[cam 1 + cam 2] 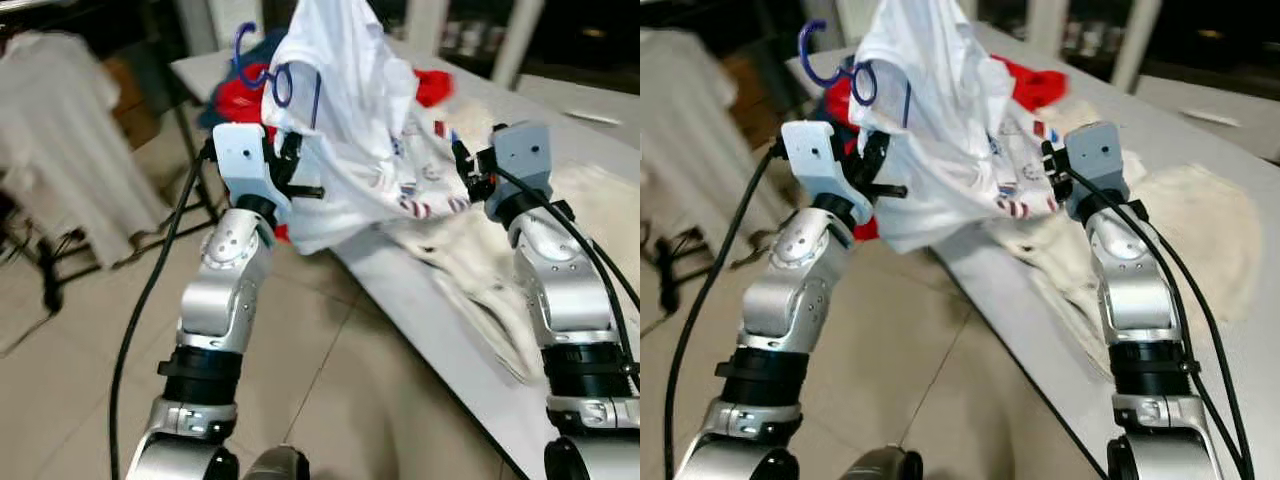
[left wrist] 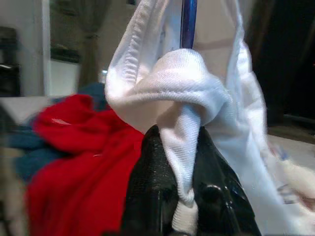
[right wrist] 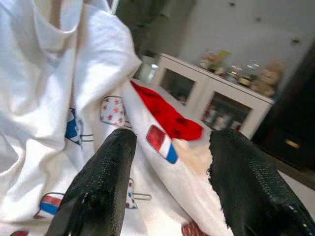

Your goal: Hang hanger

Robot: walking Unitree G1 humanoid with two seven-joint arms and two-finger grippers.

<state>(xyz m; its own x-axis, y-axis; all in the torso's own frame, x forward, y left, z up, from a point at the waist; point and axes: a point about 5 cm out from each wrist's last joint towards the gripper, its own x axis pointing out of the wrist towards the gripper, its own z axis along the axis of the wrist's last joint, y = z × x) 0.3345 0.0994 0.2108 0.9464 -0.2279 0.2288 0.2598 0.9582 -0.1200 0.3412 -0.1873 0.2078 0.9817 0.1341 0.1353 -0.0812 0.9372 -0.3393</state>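
Note:
A white printed T-shirt (image 1: 350, 130) hangs on a blue hanger whose hook (image 1: 245, 50) sticks up at its left. My left gripper (image 1: 290, 165) is raised beside the shirt and is shut on a bunched fold of its white fabric (image 2: 184, 142), with the blue hanger bar (image 2: 188, 22) just above. My right gripper (image 1: 465, 165) is up at the shirt's right side, open, its fingers (image 3: 103, 182) spread around the printed cloth (image 3: 69, 132) without pinching it.
A long white table (image 1: 460, 340) runs along the right with a cream garment (image 1: 480, 270) and red clothes (image 1: 240, 100) lying on it. At the left, pale garments (image 1: 60, 120) hang on a dark rack (image 1: 50, 270). Tiled floor lies below my arms.

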